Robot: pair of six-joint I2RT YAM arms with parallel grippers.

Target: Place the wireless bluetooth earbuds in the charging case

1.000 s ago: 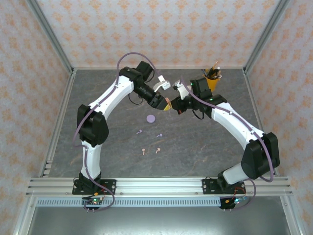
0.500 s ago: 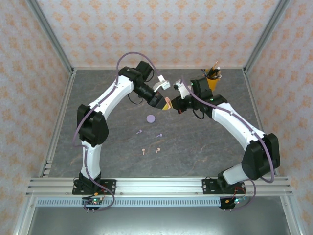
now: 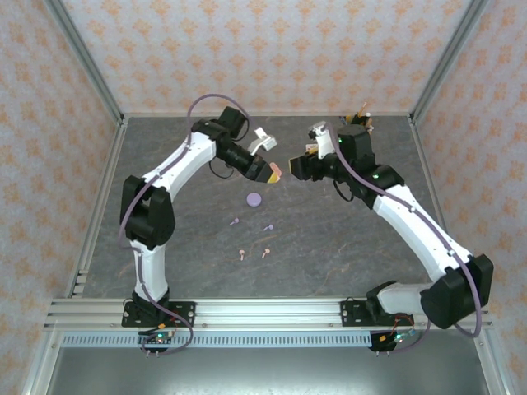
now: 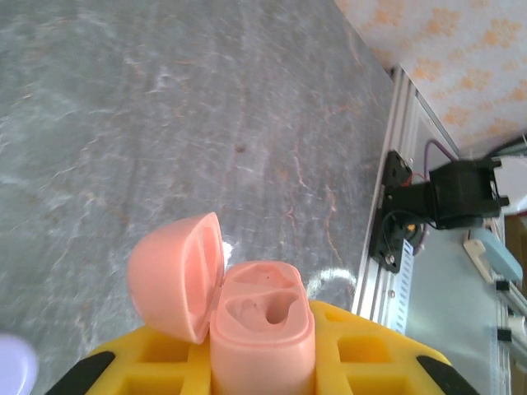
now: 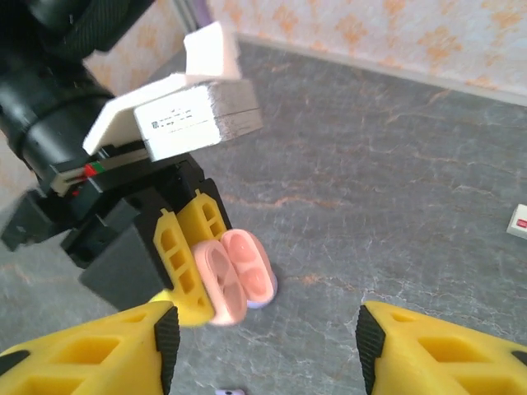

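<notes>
An open pale pink charging case (image 4: 262, 329) is clamped in my left gripper (image 4: 263, 374), lid (image 4: 175, 276) swung to the left, both sockets empty. From above, the pink case (image 3: 275, 174) hangs over the table's middle rear with the left gripper (image 3: 269, 173) shut on it. My right gripper (image 3: 297, 163) is open a little to its right, apart from it. In the right wrist view the pink case (image 5: 237, 278) lies ahead of the open right gripper (image 5: 268, 350). Two lilac earbuds (image 3: 235, 220) (image 3: 268, 227) and two pink earbuds (image 3: 241, 253) (image 3: 265, 252) lie on the table.
A round lilac case (image 3: 254, 198) sits shut on the grey table (image 3: 346, 247) below the pink case. A yellow pen cup (image 3: 360, 130) stands at the back right behind the right arm. Metal frame posts and patterned walls close in the sides.
The right gripper has pulled back to the right, away from the pink case, leaving a gap. The left gripper has shifted slightly left and down with the case.
</notes>
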